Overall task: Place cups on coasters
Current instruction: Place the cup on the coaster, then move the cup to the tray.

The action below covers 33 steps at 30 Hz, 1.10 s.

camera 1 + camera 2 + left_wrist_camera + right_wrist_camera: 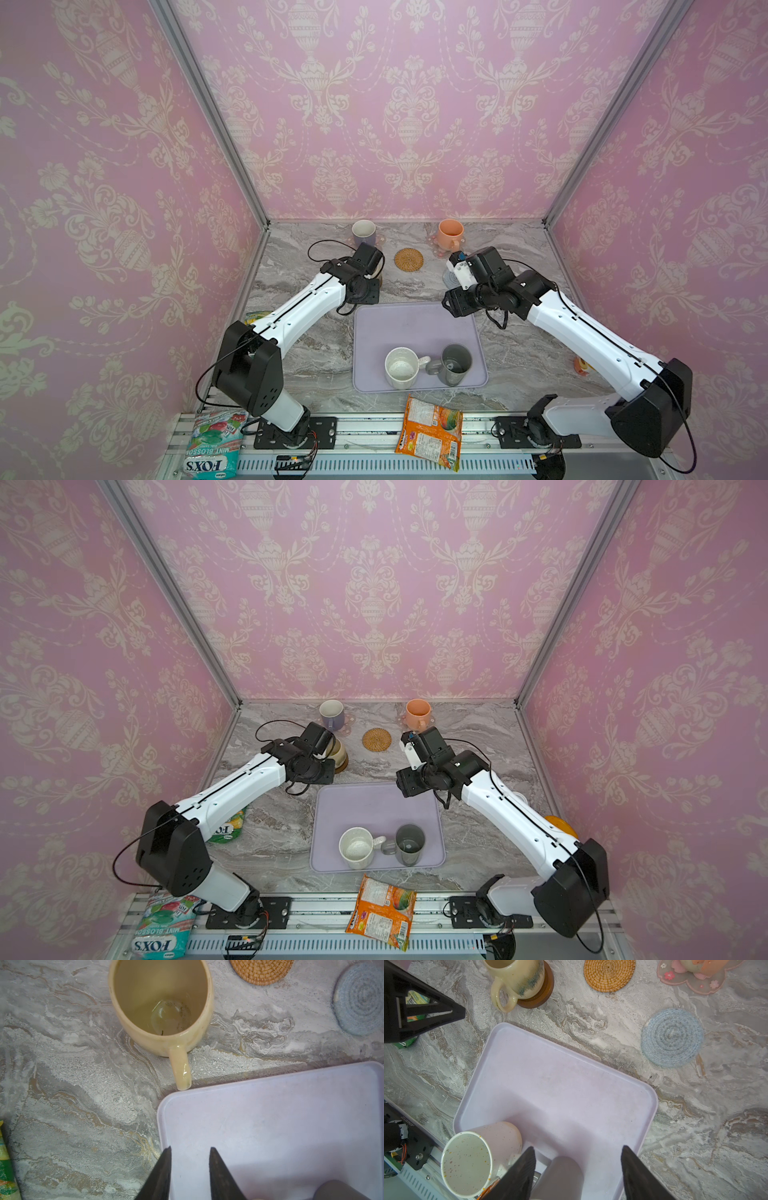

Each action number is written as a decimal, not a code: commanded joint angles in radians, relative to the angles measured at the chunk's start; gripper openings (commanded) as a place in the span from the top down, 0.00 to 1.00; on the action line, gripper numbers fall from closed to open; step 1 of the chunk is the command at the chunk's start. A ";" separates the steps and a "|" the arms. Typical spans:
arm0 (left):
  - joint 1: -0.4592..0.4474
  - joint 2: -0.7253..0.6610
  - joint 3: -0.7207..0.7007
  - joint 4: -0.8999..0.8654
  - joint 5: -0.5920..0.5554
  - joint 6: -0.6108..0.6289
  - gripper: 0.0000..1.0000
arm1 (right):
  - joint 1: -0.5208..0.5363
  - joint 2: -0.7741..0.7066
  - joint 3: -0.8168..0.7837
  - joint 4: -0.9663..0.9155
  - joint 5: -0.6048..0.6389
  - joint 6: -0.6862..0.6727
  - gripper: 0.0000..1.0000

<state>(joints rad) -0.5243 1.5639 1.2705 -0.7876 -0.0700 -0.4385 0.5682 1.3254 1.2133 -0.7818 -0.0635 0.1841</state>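
Pink damask-papered walls enclose a grey marble-patterned tabletop: the rounded beige mug sits on the dark brown wooden disc, the lavender mug and peach-orange mug on pink flower-shaped coasters, and the woven rattan disc and grey-blue disc lie bare. The speckled white mug and dark grey mug stand on the lavender rectangular tray. The left gripper is narrowly parted, the right gripper wide apart, both empty over the tray's far corners.

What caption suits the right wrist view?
Open right gripper over lavender tray with speckled mug and grey mug; beige mug on wooden coaster; rattan coaster and blue coaster bare.
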 commanded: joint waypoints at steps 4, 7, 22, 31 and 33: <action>-0.111 -0.019 0.063 -0.025 0.167 0.154 0.67 | 0.012 -0.031 -0.005 -0.031 0.043 -0.015 0.33; -0.170 -0.016 0.096 -0.034 0.246 0.213 0.67 | 0.010 -0.035 -0.003 -0.036 0.074 -0.017 0.33; -0.310 0.038 0.168 -0.181 0.350 0.355 0.67 | -0.109 -0.210 -0.142 -0.183 0.163 0.171 0.37; -0.382 0.073 0.214 -0.231 0.429 0.445 0.66 | -0.144 -0.353 -0.307 -0.204 0.087 0.298 0.36; -0.403 0.094 0.231 -0.256 0.443 0.470 0.66 | -0.143 -0.372 -0.335 -0.208 0.063 0.319 0.36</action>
<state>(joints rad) -0.9020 1.6264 1.4639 -0.9802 0.3187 -0.0391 0.4274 0.9833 0.9092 -0.9596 0.0376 0.4442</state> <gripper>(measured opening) 0.343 0.637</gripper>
